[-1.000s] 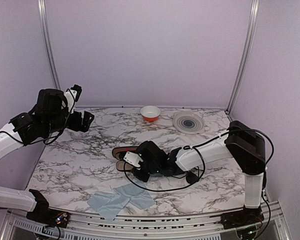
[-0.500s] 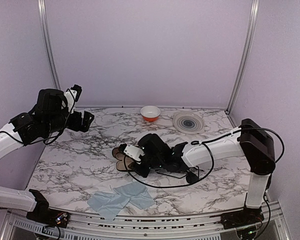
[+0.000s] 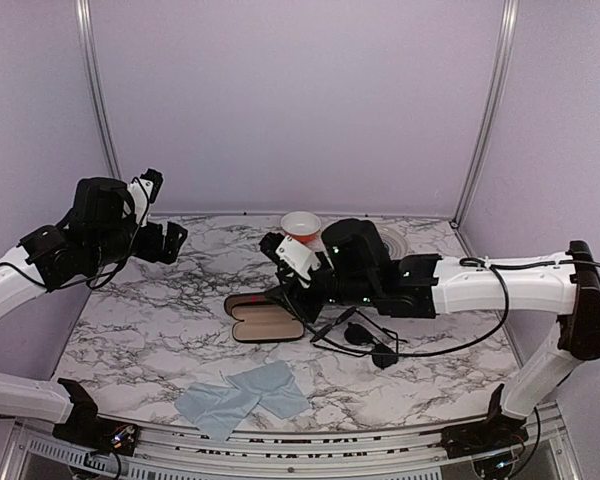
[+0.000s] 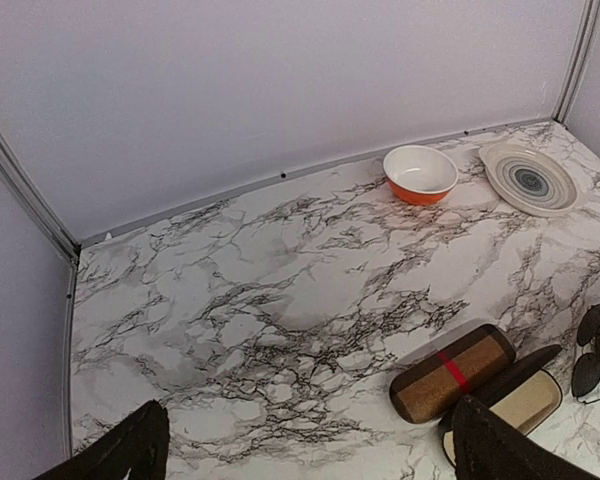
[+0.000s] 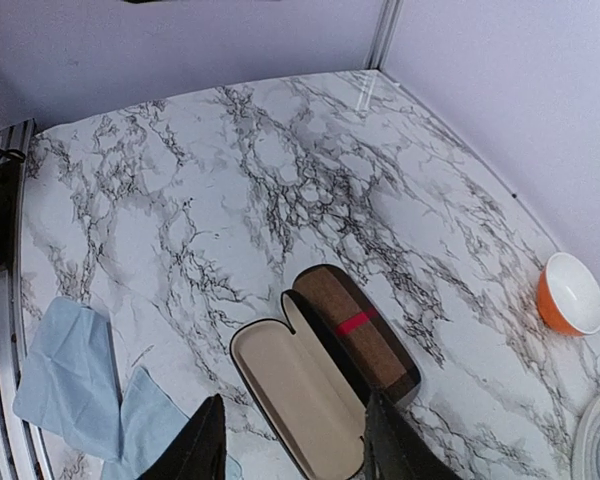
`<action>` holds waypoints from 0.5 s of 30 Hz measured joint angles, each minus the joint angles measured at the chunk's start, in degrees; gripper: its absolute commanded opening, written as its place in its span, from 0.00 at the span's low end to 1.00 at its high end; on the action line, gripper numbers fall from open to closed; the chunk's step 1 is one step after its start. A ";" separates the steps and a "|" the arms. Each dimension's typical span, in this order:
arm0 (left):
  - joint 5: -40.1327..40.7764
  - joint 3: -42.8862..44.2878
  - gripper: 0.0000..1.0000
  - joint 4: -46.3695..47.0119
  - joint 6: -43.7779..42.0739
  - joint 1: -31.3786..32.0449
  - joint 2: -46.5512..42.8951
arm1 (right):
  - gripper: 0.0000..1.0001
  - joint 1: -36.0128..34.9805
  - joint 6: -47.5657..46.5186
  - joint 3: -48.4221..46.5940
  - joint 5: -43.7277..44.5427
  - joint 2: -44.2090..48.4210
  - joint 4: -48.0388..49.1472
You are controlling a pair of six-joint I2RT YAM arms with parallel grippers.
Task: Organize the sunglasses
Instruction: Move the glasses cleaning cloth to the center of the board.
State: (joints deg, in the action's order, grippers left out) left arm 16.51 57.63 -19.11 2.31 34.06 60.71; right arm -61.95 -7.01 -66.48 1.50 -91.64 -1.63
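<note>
On the bench mid-front, the right arm has come up and back off the open case point(image 3: 265, 322). A second ago it was low over the case; now it hangs above the case's far-right end. The right jaws spread as it rose and are now part-open, with nothing between the fingers point(image 5: 206, 440). The wrist view looks straight through to the beige lining. Left jaws are wide, empty, parked high at left, unchanged.

My read: the case is open and clear, so that step is done. The sunglasses point(image 3: 357, 336) aren't in it yet, so the pick-and-place is still to do.

The sunglasses lie on the bench just right of the open case and apart from it, lenses side by side. In the top view their long axis runs diagonally, from the case end toward the near-right corner. That is skewed to the case's own axis, which is close to left-right, so they probably need a turn before going in. The temples show as thin dark lines and look unfolded. The plaid case point(image 3: 252, 300) sits right against the open one's far side.
</note>
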 measured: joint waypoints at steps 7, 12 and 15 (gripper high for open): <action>0.04 0.00 0.99 0.00 -0.24 0.00 -0.76 | 0.55 8.57 0.15 0.00 -0.37 6.73 -8.11; 0.02 0.00 0.99 -0.04 -0.24 0.00 -1.75 | 0.56 18.60 0.39 -0.02 -2.23 8.52 -13.55; 0.09 -0.02 0.99 -0.07 -0.20 0.00 -2.73 | 0.56 24.02 0.63 -0.02 -4.48 8.52 -15.69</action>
State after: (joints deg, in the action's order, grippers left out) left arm 16.60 57.60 -19.18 2.11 34.06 57.98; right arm -37.93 -6.37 -66.50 -2.98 -83.11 -17.32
